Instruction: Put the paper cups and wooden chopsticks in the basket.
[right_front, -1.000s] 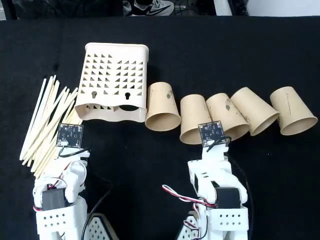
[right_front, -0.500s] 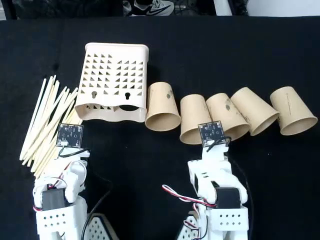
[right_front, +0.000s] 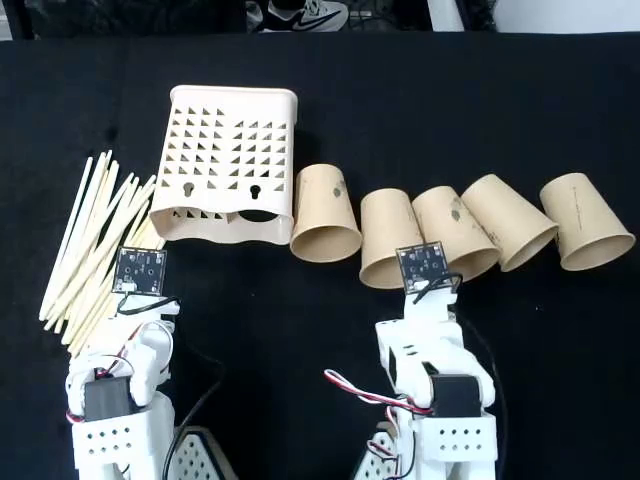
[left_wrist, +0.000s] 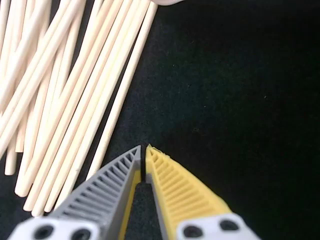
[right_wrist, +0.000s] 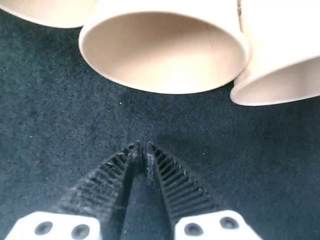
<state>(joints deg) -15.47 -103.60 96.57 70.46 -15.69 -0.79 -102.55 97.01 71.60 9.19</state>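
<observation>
The table (right_front: 500, 110) is plain black. The basket (right_front: 232, 140) is cream, pierced with rows of small triangular holes. The five paper cups (right_front: 325, 205) are tan outside and a paler beige within. The chopsticks (right_front: 95, 225) are pale, bare wood. The left hand (left_wrist: 145, 150) has one grey ribbed finger and one yellow; the right hand (right_wrist: 143, 148) is black and ribbed. Both arms (right_front: 115, 430) are white.

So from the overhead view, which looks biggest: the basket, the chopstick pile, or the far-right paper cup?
1. basket, broadest.
2. chopstick pile: longer than the basket but narrower, so those two are close.
3. far-right paper cup, clearly smallest.
</observation>
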